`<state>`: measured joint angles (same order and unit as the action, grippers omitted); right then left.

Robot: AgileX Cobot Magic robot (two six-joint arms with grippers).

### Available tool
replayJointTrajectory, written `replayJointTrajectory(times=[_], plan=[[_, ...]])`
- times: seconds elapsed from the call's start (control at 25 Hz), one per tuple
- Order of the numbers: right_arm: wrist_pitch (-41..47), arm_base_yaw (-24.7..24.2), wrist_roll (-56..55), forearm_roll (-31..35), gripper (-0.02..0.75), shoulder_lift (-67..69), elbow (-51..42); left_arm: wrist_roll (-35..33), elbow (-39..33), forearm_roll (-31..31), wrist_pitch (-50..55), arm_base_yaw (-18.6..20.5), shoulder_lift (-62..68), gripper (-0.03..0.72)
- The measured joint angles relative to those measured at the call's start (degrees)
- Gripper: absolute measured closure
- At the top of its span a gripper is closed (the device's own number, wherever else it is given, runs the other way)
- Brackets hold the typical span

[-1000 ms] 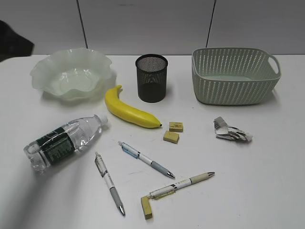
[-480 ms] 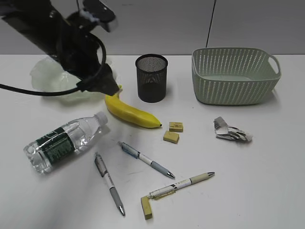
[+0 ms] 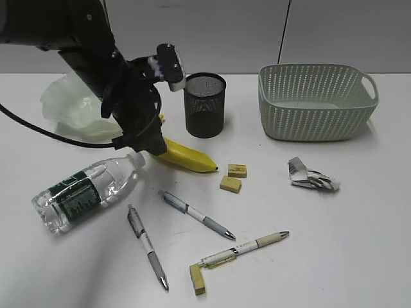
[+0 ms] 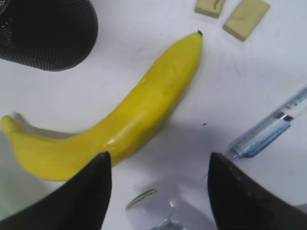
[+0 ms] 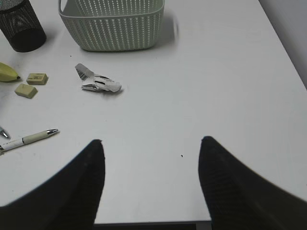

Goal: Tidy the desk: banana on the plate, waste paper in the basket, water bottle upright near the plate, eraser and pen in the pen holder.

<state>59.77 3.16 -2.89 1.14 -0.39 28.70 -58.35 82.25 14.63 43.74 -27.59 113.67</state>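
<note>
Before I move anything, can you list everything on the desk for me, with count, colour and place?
banana: 1, yellow, lying left of centre, under the left gripper
plate: 1, pale green, back left
pen holder: 1, black mesh, back centre
basket: 1, sage green, back right
water bottle: 1, clear, green label, lying front left
pens: 3, front centre
erasers: 3, tan; two by the banana tip, one at front
waste paper: 1, white-grey, right
left gripper: open, above banana
right gripper: open, above bare desk
</note>
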Motion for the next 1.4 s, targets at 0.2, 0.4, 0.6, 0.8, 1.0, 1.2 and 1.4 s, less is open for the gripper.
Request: replayJointTrajectory(times=[0.2, 0.4, 0.6, 0.8, 1.0, 1.2, 1.4], plan=[[0.0, 0.0, 0.0, 0.0, 0.248, 0.0, 0.0, -2.17, 2.35, -3.26, -0.28, -0.11, 2.07, 0.213], [0.0, 0.0, 0.0, -0.11, 0.248, 0.0, 0.0, -2.44, 5.68, -3.8, -0.51, -1.51, 5.48, 0.213], [0.0, 0.0, 0.0, -0.16, 0.248, 0.0, 0.0, -2.45, 8.47, -5.73, -0.32, -3.11, 9.39, 0.205], [0.0, 0.0, 0.0, -0.22, 0.248, 0.0, 0.0, -2.45, 11.27, -6.21, 0.1, -3.73, 12.57, 0.193], [0.0, 0.0, 0.0, -0.22, 0.248, 0.0, 0.0, -2.45, 12.42, -7.0, 0.11, -3.8, 14.97, 0.187], [0.0, 0.0, 0.0, -0.28, 0.248, 0.0, 0.0, -2.45, 12.74, -8.99, -0.48, -3.97, 16.37, 0.19], [0.0, 0.0, 0.0, -0.28, 0.248, 0.0, 0.0, -2.39, 12.86, -9.62, -0.91, -4.34, 16.49, 0.362]])
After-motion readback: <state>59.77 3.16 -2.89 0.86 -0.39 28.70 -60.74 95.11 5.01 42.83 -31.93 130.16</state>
